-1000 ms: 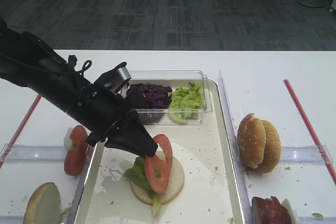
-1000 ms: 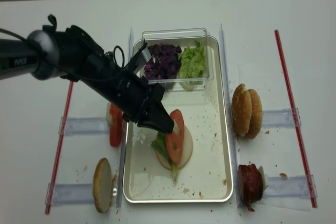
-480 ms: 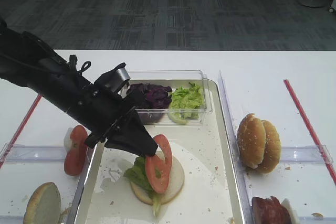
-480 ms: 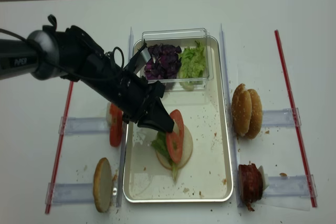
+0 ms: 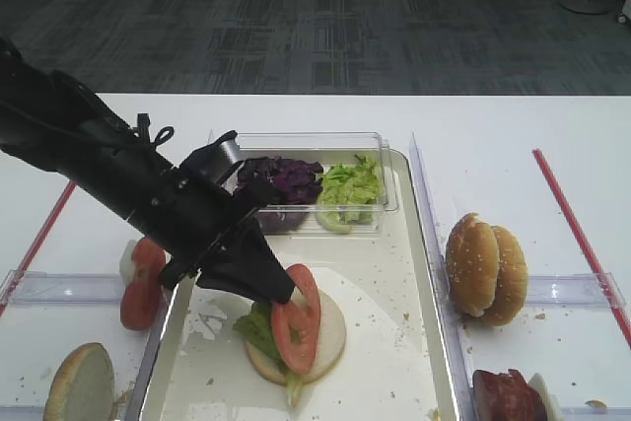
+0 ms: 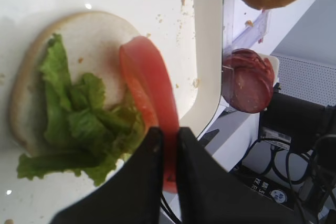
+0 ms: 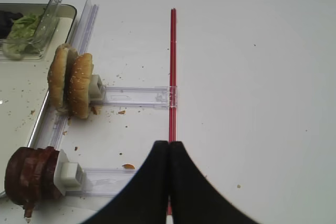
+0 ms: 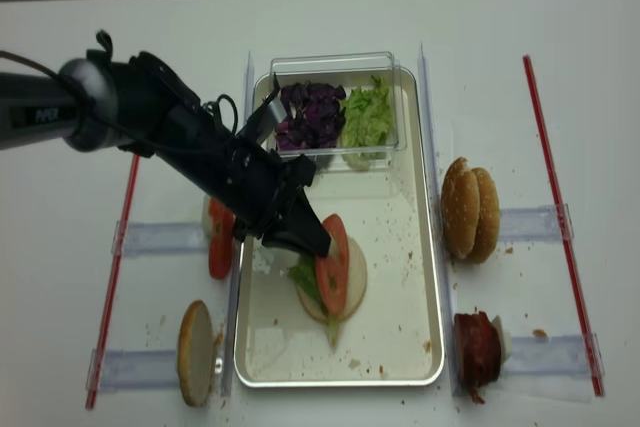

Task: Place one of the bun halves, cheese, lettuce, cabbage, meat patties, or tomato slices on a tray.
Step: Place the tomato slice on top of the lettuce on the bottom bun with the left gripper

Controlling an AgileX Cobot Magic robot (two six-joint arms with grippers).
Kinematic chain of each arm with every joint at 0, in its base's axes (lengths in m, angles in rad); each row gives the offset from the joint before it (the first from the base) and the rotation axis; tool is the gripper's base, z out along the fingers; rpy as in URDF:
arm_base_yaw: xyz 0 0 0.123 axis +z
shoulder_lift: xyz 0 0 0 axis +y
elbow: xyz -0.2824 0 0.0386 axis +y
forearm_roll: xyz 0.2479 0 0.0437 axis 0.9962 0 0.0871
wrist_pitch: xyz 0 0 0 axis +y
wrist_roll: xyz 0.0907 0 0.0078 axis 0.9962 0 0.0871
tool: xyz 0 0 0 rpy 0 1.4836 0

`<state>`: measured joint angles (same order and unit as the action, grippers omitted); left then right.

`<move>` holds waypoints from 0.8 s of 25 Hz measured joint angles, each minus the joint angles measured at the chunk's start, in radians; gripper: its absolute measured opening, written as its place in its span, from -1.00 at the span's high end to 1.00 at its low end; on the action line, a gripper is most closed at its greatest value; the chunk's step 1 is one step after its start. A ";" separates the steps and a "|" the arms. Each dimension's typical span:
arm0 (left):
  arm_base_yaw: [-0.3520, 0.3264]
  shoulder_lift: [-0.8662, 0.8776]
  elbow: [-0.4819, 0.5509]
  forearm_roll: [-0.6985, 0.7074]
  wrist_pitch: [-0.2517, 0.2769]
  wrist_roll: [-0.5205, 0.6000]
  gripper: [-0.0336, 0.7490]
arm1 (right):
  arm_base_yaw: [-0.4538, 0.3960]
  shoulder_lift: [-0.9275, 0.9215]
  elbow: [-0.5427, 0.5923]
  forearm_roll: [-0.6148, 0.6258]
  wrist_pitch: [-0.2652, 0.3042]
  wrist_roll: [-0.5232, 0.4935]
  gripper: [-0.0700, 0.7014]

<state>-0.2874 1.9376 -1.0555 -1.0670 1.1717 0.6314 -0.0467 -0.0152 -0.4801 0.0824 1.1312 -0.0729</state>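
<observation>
The left gripper (image 6: 167, 153) is pinching one of the tomato slices (image 6: 149, 85) by its edge, jaws closed on it, and the slice is standing tilted over a bun half (image 5: 317, 340) topped with lettuce (image 6: 73, 119) on the tray (image 8: 400, 247). White lettering is showing on the left arm (image 8: 60, 112) in the realsense view, too small to read surely. That arm is reaching diagonally from the left across the tray's rim, angling downward. The right gripper (image 7: 168, 153) is hanging closed and empty above the white surface (image 7: 252, 77), near a red strip (image 7: 172, 51).
</observation>
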 joint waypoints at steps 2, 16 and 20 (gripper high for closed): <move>0.000 0.007 0.000 0.002 -0.002 0.000 0.84 | 0.000 0.000 0.000 0.000 0.000 0.000 0.72; 0.000 0.007 0.000 0.008 -0.002 -0.001 0.82 | 0.000 0.000 0.000 0.000 0.000 0.000 0.72; 0.000 0.007 0.000 0.008 -0.002 -0.001 0.74 | 0.000 0.000 0.000 0.000 0.000 0.000 0.72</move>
<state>-0.2874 1.9443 -1.0555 -1.0589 1.1693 0.6300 -0.0467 -0.0152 -0.4801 0.0824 1.1312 -0.0729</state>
